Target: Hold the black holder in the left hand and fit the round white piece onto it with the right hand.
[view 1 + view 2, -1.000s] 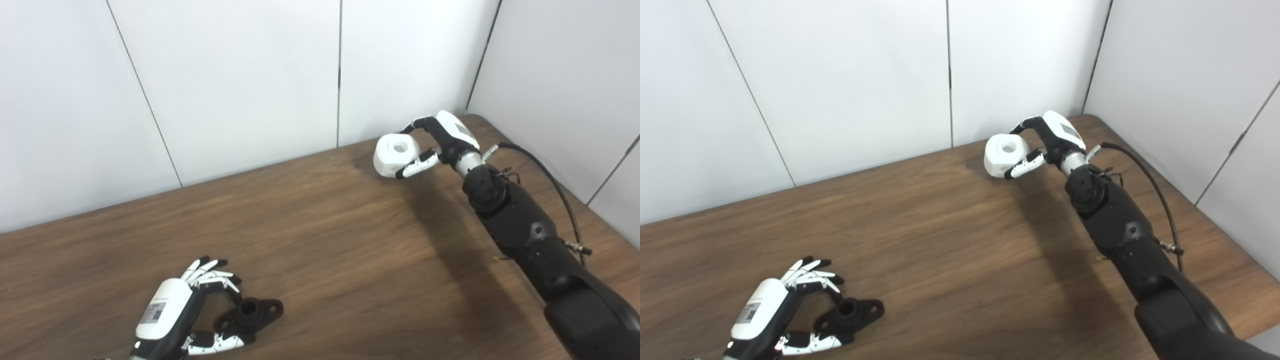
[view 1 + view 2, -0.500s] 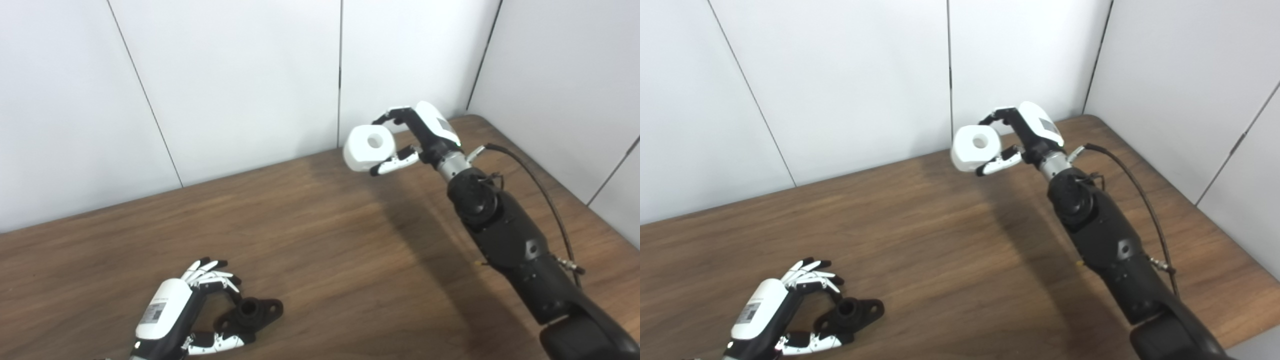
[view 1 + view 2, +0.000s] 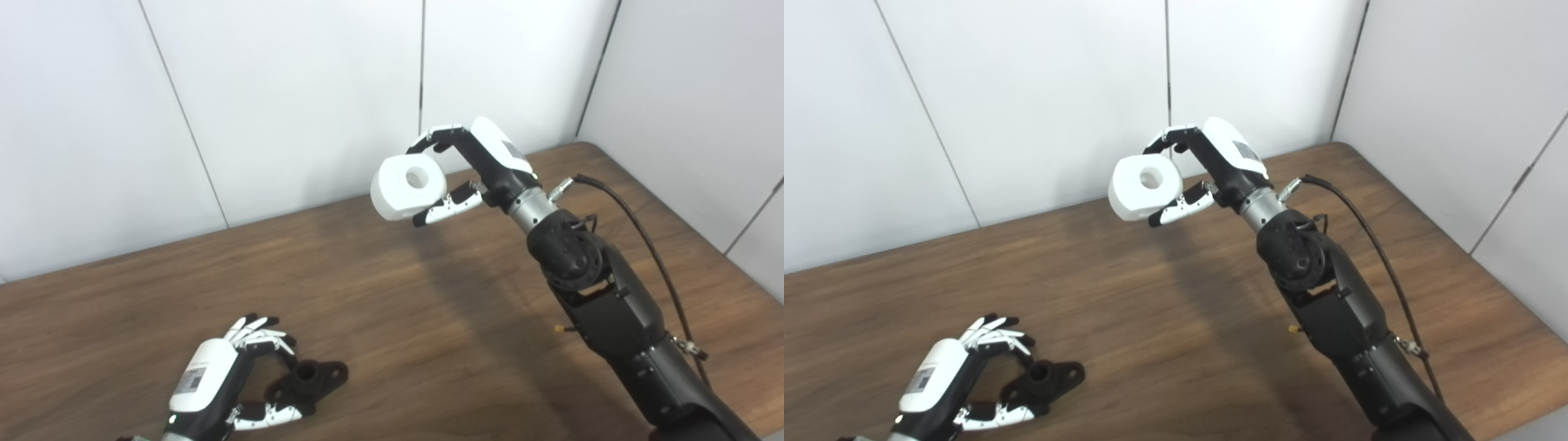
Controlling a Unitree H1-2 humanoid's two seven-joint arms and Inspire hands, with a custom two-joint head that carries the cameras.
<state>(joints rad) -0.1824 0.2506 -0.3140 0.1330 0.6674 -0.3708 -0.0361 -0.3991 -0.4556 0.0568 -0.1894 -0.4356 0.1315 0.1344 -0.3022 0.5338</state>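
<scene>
— Since the earlier frames, what has been moved?

— Only the round white piece (image 3: 407, 192): it has been lifted off the table (image 3: 429, 318) and carried leftward in the right hand (image 3: 484, 160). It is clasped between the upper fingers (image 3: 436, 133) and the thumb below, with its bored face turned up and outward. The black holder (image 3: 309, 381) has been left where it was, lying on the table within the curl of the left hand (image 3: 214, 383).

— Is the holder gripped?

— That cannot be told; the fingers are curved around it, thumb beneath, but firm contact is not shown.

— How should the step be done well?

— The holder should first be grasped securely, its raised socket kept clear of the fingertips. The white piece should then be brought across, its central hole lined up over that socket, and lowered squarely.

— How does the piece look?

— White, rounded with faceted edges, and hollow through the middle.
</scene>
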